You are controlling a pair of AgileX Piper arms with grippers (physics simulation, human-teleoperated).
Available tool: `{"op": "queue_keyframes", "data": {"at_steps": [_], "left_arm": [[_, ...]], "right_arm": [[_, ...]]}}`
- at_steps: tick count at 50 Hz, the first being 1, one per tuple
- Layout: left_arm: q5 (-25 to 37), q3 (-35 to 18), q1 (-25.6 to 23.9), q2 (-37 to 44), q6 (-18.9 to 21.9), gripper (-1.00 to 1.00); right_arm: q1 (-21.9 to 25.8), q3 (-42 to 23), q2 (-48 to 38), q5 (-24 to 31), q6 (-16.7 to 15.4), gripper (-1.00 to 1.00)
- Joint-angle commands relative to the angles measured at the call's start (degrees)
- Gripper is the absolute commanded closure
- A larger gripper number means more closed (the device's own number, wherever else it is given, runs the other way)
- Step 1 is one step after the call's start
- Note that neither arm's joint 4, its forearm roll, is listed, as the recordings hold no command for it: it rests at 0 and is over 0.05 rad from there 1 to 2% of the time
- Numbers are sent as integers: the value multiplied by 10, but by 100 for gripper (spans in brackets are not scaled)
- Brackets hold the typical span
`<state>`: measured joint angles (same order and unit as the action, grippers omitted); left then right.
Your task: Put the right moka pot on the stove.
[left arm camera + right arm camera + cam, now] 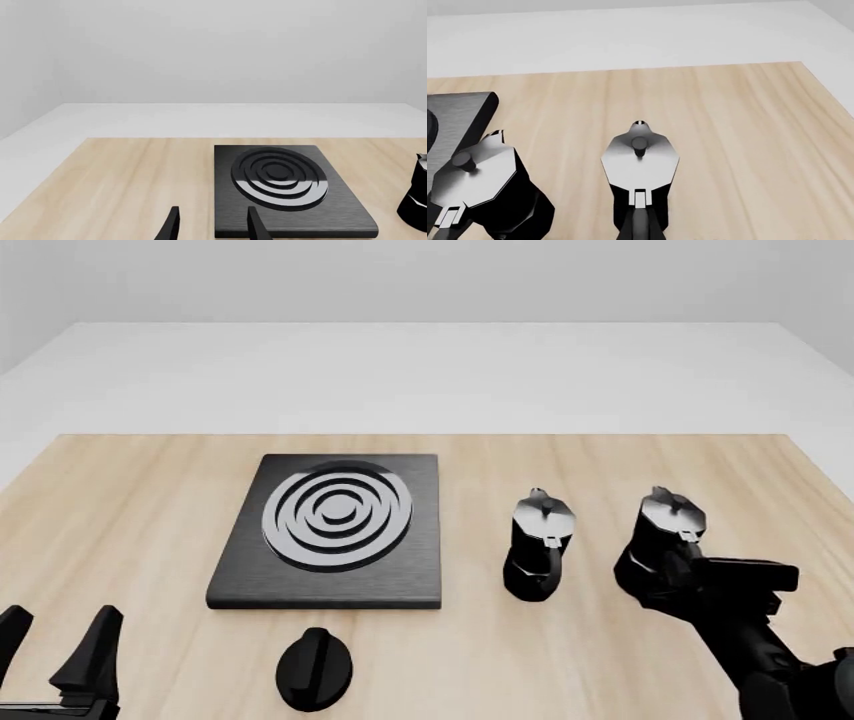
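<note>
The right moka pot (667, 525), black and faceted with a shiny silver lid, stands on the wood at the right. From above, the right wrist view shows the right moka pot (639, 155) with its handle toward the camera. My right gripper (651, 578) is closed in on its lower body and handle side, and no gap shows between the fingers. The stove (400, 575), a flat black slab with a silver ring burner, lies left of both pots; the stove (333, 200) has nothing on it. Over the table's near left corner my left gripper (54, 642) hangs open and holds nothing.
A near-identical second moka pot (541, 540) stands between the stove and the right pot, close beside it (480, 185). A small black round knob (314, 668) lies on the table in front of the stove. The table's right edge is near the right pot.
</note>
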<state>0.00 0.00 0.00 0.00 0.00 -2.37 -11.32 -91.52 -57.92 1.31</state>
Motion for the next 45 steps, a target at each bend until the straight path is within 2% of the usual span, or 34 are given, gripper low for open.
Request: {"op": "queue_keyframes", "data": {"at_steps": [1,6,7,8,14,15,16,17,20,34,45], "left_arm": [[0,0,0,0,0,-100],[0,0,0,0,0,-100],[0,0,0,0,0,-100],[0,0,0,0,0,-100],[0,0,0,0,0,-100],[0,0,0,0,0,-100],[0,0,0,0,0,-100],[0,0,0,0,0,-100],[0,0,0,0,0,-100],[0,0,0,0,0,-100],[0,0,0,0,0,-100]], "right_arm": [[28,9,77,45,6,100],[39,9,154,108,4,100],[54,2,239,181,0,100],[55,-1,258,200,-2,100],[66,-15,322,262,-5,100],[72,-24,371,304,-29,100],[72,-24,373,306,-29,100],[72,-25,382,311,-45,100],[74,-31,393,329,-35,100],[93,-81,493,447,-45,100],[107,-126,543,520,-57,100]]}}
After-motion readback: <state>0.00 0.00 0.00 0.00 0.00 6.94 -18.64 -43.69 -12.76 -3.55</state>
